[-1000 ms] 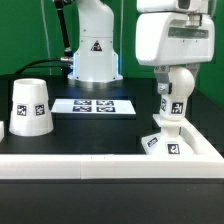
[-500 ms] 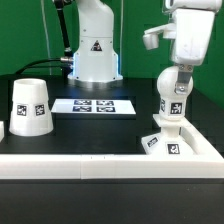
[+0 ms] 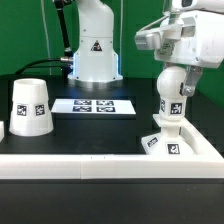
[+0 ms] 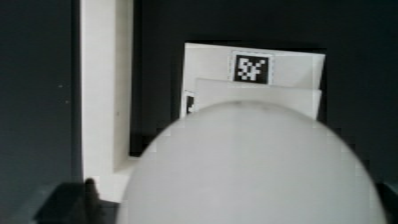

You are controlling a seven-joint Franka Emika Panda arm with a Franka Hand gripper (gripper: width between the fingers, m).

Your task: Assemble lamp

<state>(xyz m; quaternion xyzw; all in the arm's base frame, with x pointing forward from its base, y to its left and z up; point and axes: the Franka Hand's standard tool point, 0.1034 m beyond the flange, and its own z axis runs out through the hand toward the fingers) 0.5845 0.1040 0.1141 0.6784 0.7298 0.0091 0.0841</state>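
Note:
The ball-topped bulb (image 3: 172,100) stands upright on the flat square base (image 3: 163,141) at the exterior view's right. My gripper (image 3: 177,72) hangs over the bulb's rounded top, its hand turned at an angle. In the wrist view the bulb (image 4: 258,165) fills the lower part of the picture, with the base (image 4: 254,68) behind it. One dark fingertip (image 4: 77,200) shows beside the bulb with a gap between them; the other finger shows in part. The jaws look open around the bulb's top. The large cone shade (image 3: 28,106) stands alone at the exterior view's left.
The marker board (image 3: 94,105) lies flat at mid table. A long white rail (image 3: 100,165) runs along the front and turns up the right side beside the base; it also shows in the wrist view (image 4: 103,90). The arm's white pedestal (image 3: 95,45) stands behind.
The gripper's hand has turned about its axis. The bulb, base and shade stay where they were.

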